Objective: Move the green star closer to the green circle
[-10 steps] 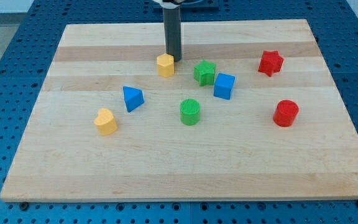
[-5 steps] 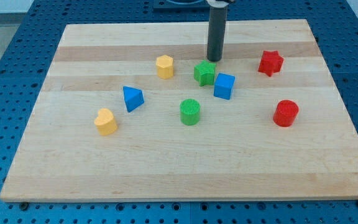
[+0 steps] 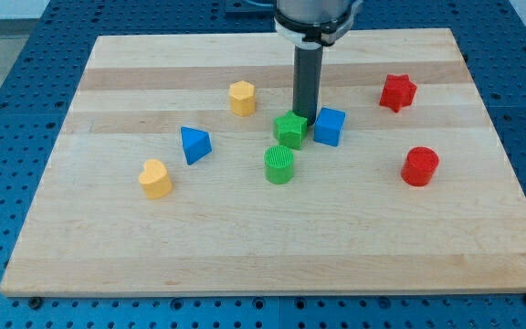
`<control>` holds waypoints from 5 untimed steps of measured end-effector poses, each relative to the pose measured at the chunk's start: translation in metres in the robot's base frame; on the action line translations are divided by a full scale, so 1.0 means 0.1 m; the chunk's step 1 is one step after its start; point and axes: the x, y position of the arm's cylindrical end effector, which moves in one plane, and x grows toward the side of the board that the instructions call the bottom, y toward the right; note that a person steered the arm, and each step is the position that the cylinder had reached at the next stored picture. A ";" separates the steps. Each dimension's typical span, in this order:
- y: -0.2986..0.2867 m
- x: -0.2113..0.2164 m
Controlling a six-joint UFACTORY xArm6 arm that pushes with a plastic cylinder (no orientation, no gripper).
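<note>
The green star [image 3: 289, 131] lies near the board's middle, just above the green circle [image 3: 279, 164], with a narrow gap between them. My tip [image 3: 305, 120] rests against the star's upper right side, between the star and the blue cube [image 3: 329, 126]. The rod rises straight up from there toward the view's top.
A yellow hexagon [image 3: 242, 97] lies up and to the left of the star. A blue triangle [image 3: 194, 144] and a yellow heart [image 3: 155, 178] lie to the left. A red star [image 3: 397, 92] and a red cylinder [image 3: 419, 166] lie to the right on the wooden board [image 3: 263, 247].
My tip moved right from the yellow hexagon, then down behind the green star. The star slid down and slightly left, closer to the green circle.
</note>
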 end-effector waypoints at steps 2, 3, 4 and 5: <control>-0.25 0.12; -0.48 0.20; -0.61 0.32; -0.75 0.50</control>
